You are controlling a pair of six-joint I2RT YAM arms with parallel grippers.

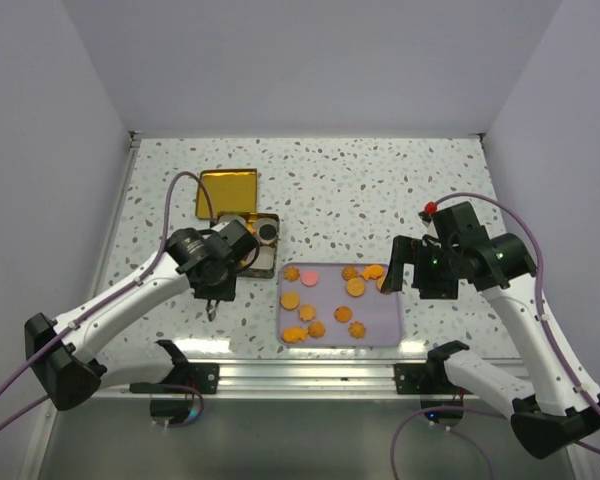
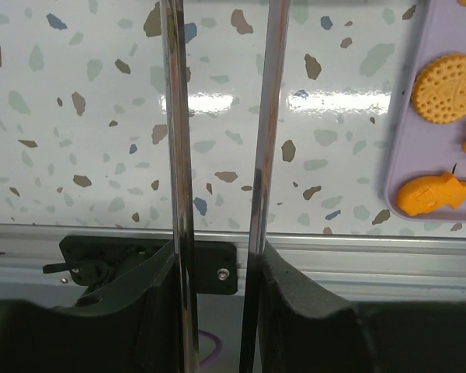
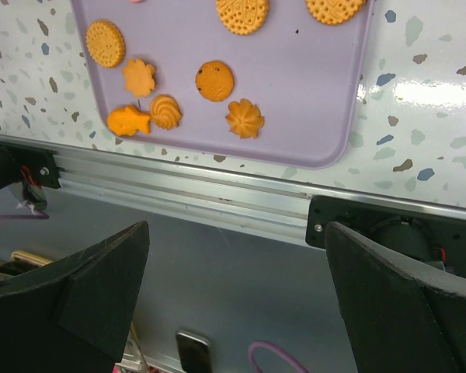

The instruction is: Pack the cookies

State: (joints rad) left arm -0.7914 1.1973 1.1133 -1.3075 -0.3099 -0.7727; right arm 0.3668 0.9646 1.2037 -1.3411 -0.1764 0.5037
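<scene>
Several orange cookies (image 1: pixel 355 287) and one pink cookie (image 1: pixel 309 278) lie on a lilac tray (image 1: pixel 380 325). A small tin (image 1: pixel 265 262) behind the tray's left corner holds a dark round cookie (image 1: pixel 268 232). My left gripper (image 1: pixel 215 290) is shut on metal tweezers (image 2: pixel 176 155). The tweezers' arms are apart and empty, over the bare table left of the tray (image 2: pixel 404 155). A round cookie (image 2: pixel 447 88) and a fish-shaped one (image 2: pixel 435 194) show there. My right gripper (image 1: pixel 392 272) is open and empty at the tray's right edge. In the right wrist view the gripper (image 3: pixel 237 225) is over the near rail, with cookies (image 3: pixel 214 80) on the tray (image 3: pixel 311 93) beyond.
A gold tin lid (image 1: pixel 228 192) lies behind the tin. An aluminium rail (image 1: pixel 300 372) with black arm mounts runs along the near table edge. White walls close in the back and both sides.
</scene>
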